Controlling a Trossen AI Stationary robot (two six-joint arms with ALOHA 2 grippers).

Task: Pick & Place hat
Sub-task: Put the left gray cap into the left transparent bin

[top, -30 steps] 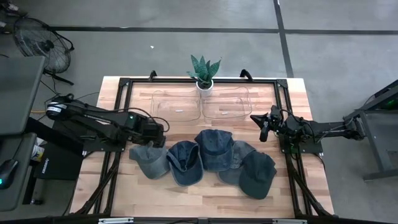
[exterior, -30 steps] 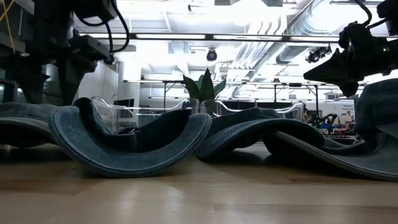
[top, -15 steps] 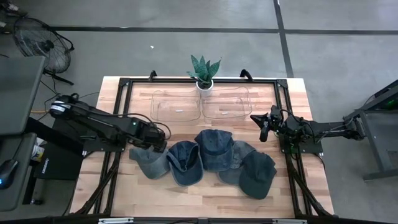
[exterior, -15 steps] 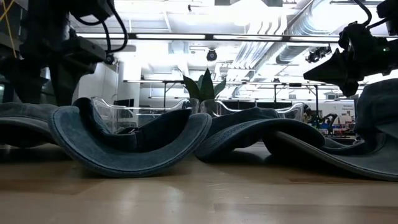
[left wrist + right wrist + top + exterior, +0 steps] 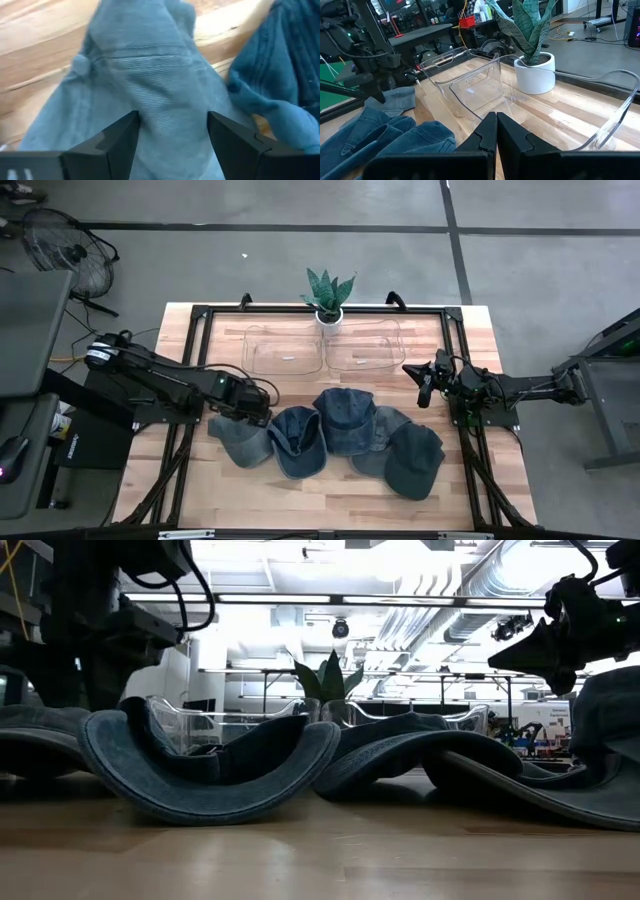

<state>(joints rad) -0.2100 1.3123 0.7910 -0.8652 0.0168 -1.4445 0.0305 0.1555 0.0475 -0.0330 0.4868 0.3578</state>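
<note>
Several denim caps lie in a row on the table's near half. My left gripper [image 5: 256,410] is open and low over the far edge of the leftmost, grey-blue cap [image 5: 240,438]. In the left wrist view its fingers [image 5: 119,136] stand on either side of a raised ridge of that cap's crown [image 5: 165,100], close to the crown button [image 5: 77,63]. My right gripper [image 5: 424,386] is shut and hangs in the air at the table's right side, beyond the caps; its closed fingertips [image 5: 495,131] point toward the clear bins. My left gripper comes at the grey-blue cap's crown from above with its fingers astride the ridge of cloth [image 5: 170,115]. I cannot tell whether the fingers touch the cloth. The cap lies flat on the table.
Two clear plastic bins [image 5: 287,350] [image 5: 362,350] stand side by side on the far half of the table, with a potted plant [image 5: 329,298] behind them. A blue cap [image 5: 298,442] overlaps the grey-blue one on its right. Bare wood [image 5: 300,505] lies along the near edge.
My left gripper has moved toward the table's near edge and downward, closing in on the leftmost grey-blue cap. The caps have not moved.
</note>
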